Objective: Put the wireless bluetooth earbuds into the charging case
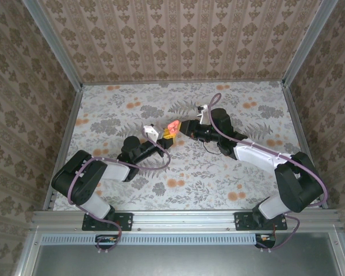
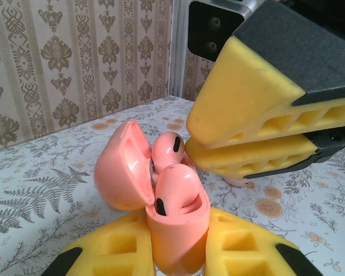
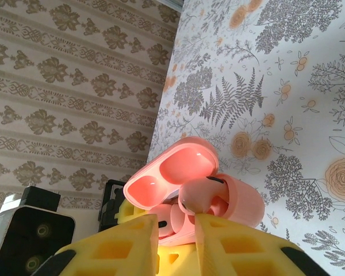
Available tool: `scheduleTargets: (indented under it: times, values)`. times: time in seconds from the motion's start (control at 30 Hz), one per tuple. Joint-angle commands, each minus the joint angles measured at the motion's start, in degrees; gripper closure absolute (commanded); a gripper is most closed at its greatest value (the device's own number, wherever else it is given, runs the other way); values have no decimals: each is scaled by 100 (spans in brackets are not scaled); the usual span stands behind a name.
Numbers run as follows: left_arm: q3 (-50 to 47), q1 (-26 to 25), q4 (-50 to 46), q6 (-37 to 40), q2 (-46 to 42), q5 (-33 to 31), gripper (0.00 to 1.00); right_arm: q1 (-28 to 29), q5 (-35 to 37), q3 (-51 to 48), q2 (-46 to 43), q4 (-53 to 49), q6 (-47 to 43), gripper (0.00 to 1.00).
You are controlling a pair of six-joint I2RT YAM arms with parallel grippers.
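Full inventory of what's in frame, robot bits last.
charging case: 1, salmon-pink, mid-table, lid open
earbuds: 2, coral-pink, in the open charging case
table: 1, grey and orange floral print, under everything
walls: 3, beige damask pattern, around the table
left gripper: 1, yellow fingers, clamped on the charging case body
right gripper: 1, yellow fingers nearly together, tips beside the far earbud

the left arm (image 1: 103, 169) is lying low and reaching inward, with the left gripper (image 1: 163, 137) squeezing its fingers (image 2: 103, 253) against both sides of the charging case (image 2: 178, 241). the right arm (image 1: 259, 152) is stretching in from the opposite side, the right gripper (image 1: 183, 129) facing the left one tip to tip, its fingers (image 2: 247, 103) standing only narrowly apart.
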Motion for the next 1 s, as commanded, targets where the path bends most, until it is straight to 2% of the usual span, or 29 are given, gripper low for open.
scheduleTargets:
  times: [0.0,0.2,0.5,0.8,0.97]
  values:
    - [104,-20,161,-102,-113,205,100,33,-45,184,-66,126,-9,73]
    - [126,-11,158,-127,-115,344,100,21,17,3,-524,-147,-284,71]
    - [228,0,184,-203,-121,907,100,-75,203,-193,-1467,-791,-966,70]
    - [316,75,182,-301,-328,2019,100,-405,295,-382,-2448,-1225,-2427,48]
    - [391,212,176,-420,-406,2574,100,-679,-93,-395,-2819,-1416,-3555,34]
